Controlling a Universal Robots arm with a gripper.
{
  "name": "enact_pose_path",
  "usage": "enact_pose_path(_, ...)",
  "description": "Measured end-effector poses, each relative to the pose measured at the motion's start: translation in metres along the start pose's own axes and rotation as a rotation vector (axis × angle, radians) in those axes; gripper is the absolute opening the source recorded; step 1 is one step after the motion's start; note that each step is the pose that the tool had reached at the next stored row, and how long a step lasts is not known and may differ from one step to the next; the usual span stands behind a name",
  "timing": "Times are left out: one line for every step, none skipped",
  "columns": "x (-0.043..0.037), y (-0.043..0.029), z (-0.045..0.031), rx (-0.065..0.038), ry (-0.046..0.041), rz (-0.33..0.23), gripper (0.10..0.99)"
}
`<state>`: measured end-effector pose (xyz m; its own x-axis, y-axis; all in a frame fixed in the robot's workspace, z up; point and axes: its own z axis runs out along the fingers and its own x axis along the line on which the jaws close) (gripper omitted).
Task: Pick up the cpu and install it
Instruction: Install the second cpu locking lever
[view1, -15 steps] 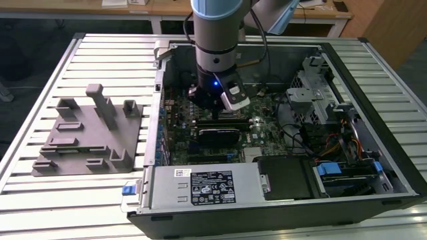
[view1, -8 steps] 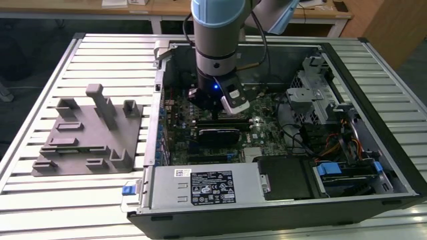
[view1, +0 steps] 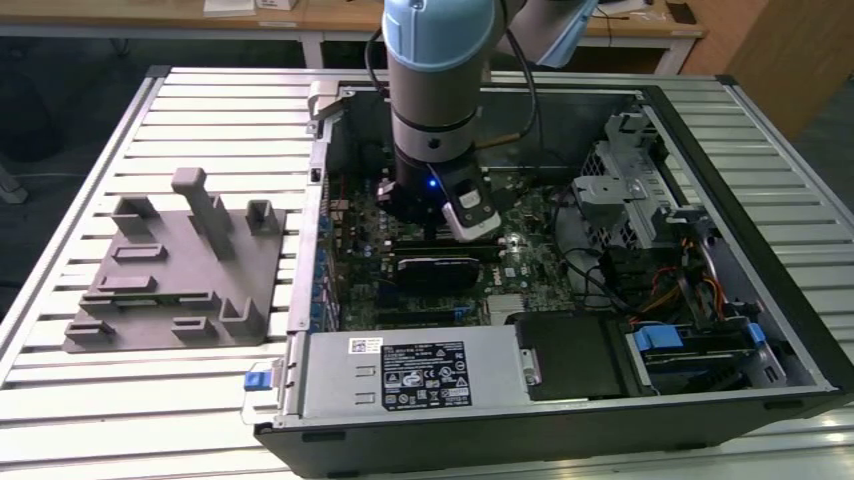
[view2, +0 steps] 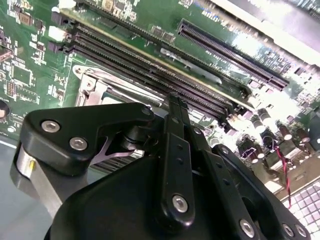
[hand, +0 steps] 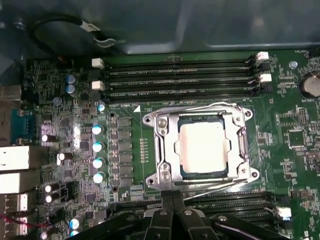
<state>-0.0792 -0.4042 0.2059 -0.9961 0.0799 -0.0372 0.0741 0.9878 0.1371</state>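
One cpu (hand: 204, 148), a pale silver square, is sitting inside the metal socket frame (hand: 162, 150) on the green motherboard (hand: 300, 145) in the first wrist view. Taking that socket frame as the landmark: three long memory slots (hand: 180, 80) are running along its far side, a second bank of slots is lying on its near side, and four small blue-topped capacitors (hand: 98, 146) are standing in a column beside it. One gripper (hand: 173, 199) is hovering just at the frame's near edge, its two fingers pressed together and pinching nothing.

In the exterior view, one robot arm (view1: 434, 100) is reaching down into one open computer case (view1: 747, 330), and one grey fixture (view1: 174, 270) is lying on the slatted table (view1: 80, 400) beside the case. In the second wrist view, the gripper's black linkages are showing close up over the slots.
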Motion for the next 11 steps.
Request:
enact_pose_path(-0.0001, -0.0018, -0.0002, -0.005, 0.0003, 0.0, 0.106)
enact_pose_path(-0.0004, -0.0058, -0.0007, -0.023, 0.0017, 0.001, 0.106)
enact_pose_path(-0.0004, -0.0068, -0.0008, -0.036, 0.0027, 0.002, 0.106)
enact_pose_path(-0.0002, -0.0078, -0.0008, -0.05, 0.0036, 0.002, 0.106)
enact_pose_path(-0.0001, -0.0087, -0.0008, -0.063, 0.0047, 0.003, 0.106)
enact_pose_path(0.0001, -0.0097, -0.0009, -0.076, 0.0057, 0.004, 0.106)
enact_pose_path(0.0003, -0.011, -0.0009, -0.085, 0.0064, 0.004, 0.106)
enact_pose_path(0.0004, -0.0127, -0.0008, -0.091, 0.0068, 0.004, 0.106)
enact_pose_path(0.0006, -0.0148, -0.0008, -0.096, 0.0071, 0.005, 0.106)
enact_pose_path(0.0008, -0.0162, -0.0008, -0.099, 0.0073, 0.005, 0.106)
enact_pose_path(0.0011, -0.0171, -0.0006, -0.102, 0.0076, 0.005, 0.106)
